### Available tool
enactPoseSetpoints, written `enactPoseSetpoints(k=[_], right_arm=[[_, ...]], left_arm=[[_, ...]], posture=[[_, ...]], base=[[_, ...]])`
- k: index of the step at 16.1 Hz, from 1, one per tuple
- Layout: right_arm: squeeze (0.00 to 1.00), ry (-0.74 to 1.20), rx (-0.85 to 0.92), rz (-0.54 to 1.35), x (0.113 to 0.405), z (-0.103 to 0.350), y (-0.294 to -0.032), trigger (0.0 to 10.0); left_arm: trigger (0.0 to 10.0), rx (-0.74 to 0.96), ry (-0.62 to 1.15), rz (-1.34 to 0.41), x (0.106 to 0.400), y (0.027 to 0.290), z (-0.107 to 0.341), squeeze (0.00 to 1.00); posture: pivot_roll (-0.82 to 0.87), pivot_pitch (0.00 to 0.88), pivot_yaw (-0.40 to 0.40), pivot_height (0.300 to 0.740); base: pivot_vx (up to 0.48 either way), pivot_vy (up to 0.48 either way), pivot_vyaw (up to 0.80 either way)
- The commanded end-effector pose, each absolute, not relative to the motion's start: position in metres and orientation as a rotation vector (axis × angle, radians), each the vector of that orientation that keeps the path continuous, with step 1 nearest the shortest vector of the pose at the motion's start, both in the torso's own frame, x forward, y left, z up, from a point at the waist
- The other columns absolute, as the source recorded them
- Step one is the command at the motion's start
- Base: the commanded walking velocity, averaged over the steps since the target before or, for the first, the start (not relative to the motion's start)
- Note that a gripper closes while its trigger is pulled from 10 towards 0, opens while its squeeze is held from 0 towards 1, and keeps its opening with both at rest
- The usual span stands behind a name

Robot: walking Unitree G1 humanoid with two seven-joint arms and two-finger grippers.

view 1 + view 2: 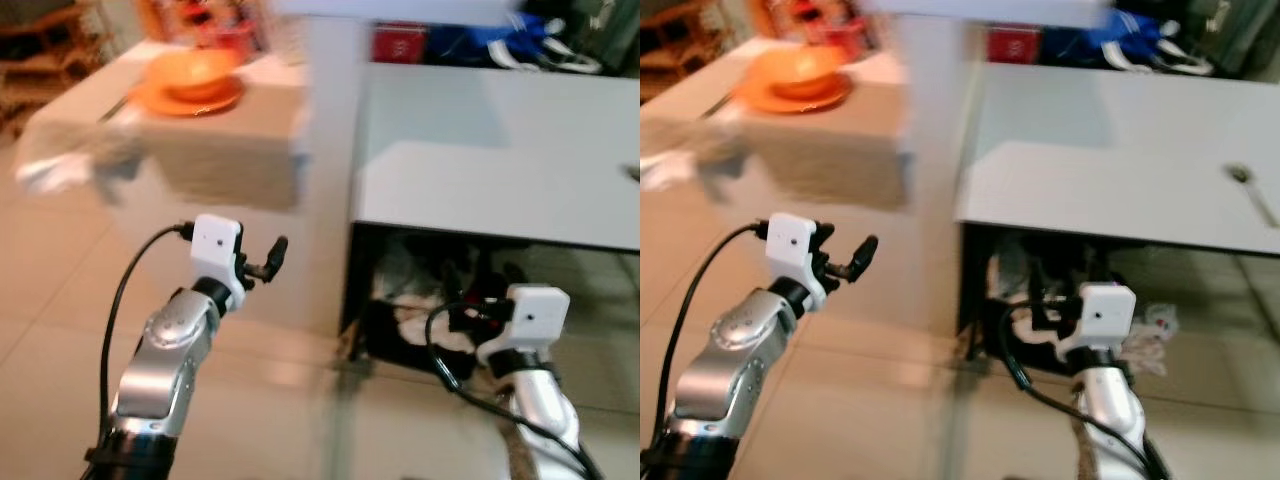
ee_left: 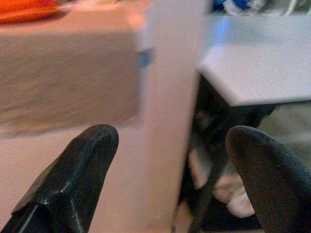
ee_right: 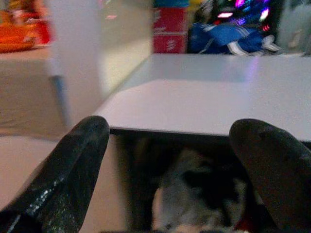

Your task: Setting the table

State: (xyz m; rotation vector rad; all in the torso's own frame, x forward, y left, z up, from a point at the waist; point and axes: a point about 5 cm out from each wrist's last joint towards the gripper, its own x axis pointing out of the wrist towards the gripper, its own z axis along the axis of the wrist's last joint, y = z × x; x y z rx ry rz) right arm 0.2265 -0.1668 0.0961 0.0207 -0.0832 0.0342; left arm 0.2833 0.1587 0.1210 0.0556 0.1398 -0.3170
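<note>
Bowl [image 1: 195, 68] and plate [image 1: 188, 97], both orange, sit on the cloth-covered table [image 1: 210, 150] far left, the bowl resting on the plate; whether the bowl holds anything cannot be told through the blur. A spoon [image 1: 1252, 190] lies on the white table [image 1: 500, 170] to the right. Left gripper [image 2: 165, 165] and right gripper [image 3: 167, 160] hang low before the tables, fingers spread, holding nothing. The step looks like an approach; next the robot must close on a table and reach for a piece.
</note>
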Motion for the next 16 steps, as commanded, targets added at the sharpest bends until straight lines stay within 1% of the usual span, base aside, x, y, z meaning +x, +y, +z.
enactPoseSetpoints(k=[1,3,4,10,16], right_arm=[[0.0,-0.094,0.012,0.043,0.2281,0.099,-0.167,10.0],[0.0,-0.088,0.011,0.049,0.2282,0.0976,-0.1658,10.0],[0.0,-0.089,0.01,0.05,0.2284,0.0978,-0.166,10.0],[0.0,-0.095,-0.001,0.058,0.2299,0.0984,-0.1657,10.0],[0.0,-0.092,-0.016,0.07,0.2311,0.0965,-0.1639,10.0]], left_arm=[[10.0,0.087,0.15,-0.335,0.2848,0.1555,0.1203,0.0],[10.0,0.113,0.134,-0.333,0.285,0.1537,0.122,0.0],[10.0,0.1,0.133,-0.319,0.2863,0.1537,0.1233,0.0],[10.0,0.093,0.119,-0.3,0.2889,0.1548,0.1266,0.0],[10.0,0.121,0.119,-0.3,0.2899,0.1539,0.1263,0.0]], posture=[[-0.06,0.0,0.012,0.74],[-0.06,0.0,0.012,0.74],[-0.06,0.0,0.012,0.74],[-0.06,0.006,0.015,0.74],[-0.06,0.008,0.018,0.74]], base=[[0.0,0.48,0.0],[0.0,0.0,0.0],[0.304,0.371,0.0],[0.364,0.313,0.0],[0.371,0.304,0.0]])
